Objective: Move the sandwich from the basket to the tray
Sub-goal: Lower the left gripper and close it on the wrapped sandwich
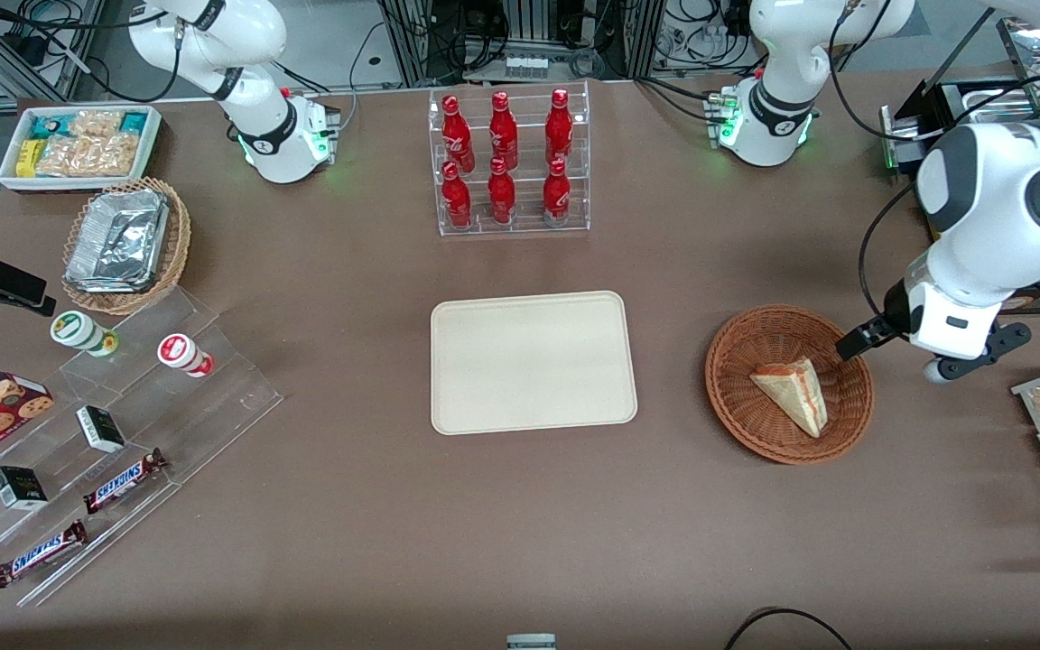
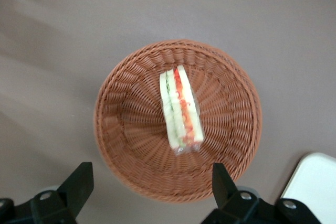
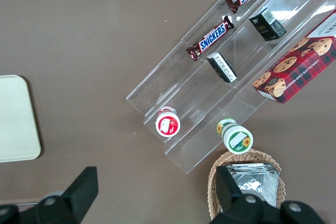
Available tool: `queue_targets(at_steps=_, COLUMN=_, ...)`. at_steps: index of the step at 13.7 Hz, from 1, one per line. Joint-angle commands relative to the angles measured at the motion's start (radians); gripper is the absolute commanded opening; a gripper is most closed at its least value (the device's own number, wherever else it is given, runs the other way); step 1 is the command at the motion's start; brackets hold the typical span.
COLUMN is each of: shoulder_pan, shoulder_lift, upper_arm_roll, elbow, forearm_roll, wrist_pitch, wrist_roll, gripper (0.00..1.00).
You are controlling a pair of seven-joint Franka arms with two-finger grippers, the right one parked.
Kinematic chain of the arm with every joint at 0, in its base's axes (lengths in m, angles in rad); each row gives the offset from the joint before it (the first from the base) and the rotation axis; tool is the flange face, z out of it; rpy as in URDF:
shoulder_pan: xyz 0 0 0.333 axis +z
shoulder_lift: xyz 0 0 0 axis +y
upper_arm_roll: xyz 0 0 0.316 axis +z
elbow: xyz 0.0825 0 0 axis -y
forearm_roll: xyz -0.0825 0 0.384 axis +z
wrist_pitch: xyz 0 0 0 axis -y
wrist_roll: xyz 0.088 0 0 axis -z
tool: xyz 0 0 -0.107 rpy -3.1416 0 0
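One small triangular wedge sandwich (image 2: 181, 111) lay in the round reddish-brown wicker basket (image 2: 131, 129), so the tool (image 2: 149, 187) hovered above it, fingers spread wide, empty.

A robotics lab: cable-strewn equipment racks (image 1: 529, 36) edge a brown table (image 1: 348, 524) staged with shop snacks.

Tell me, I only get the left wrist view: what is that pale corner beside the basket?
Observer: The tray, lying beside the basket, toward the parked arm's end.
Operator: What else is out there?
Observer: Six red bottles in a clear rack, farther from the front camera than the tray.
Operator: Where is the gripper?
Observer: The gripper hangs open over the basket's edge at the working arm's end, clear of the sandwich.
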Motion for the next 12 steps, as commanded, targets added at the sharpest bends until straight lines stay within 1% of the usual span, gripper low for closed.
queue_targets(at_steps=1, shoulder_pan=0.01, shoulder_lift=-0.035, upper_arm_roll=-0.028, elbow=-0.146, forearm_roll=-0.001, wrist_pitch=0.171, wrist_roll=-0.103, gripper=1.0)
queue_targets(at_steps=6, shoulder_pan=0.008, shoulder_lift=0.042, upper_arm_roll=-0.037, elbow=-0.172, forearm_roll=0.0, wrist_pitch=0.271, wrist_roll=-0.103, gripper=1.0)
queue_targets(at_steps=12, shoulder_pan=0.008, shoulder_lift=0.142, upper_arm_roll=-0.047, elbow=-0.191, forearm_roll=0.0, wrist_pitch=0.406, wrist_roll=-0.143, gripper=1.0)
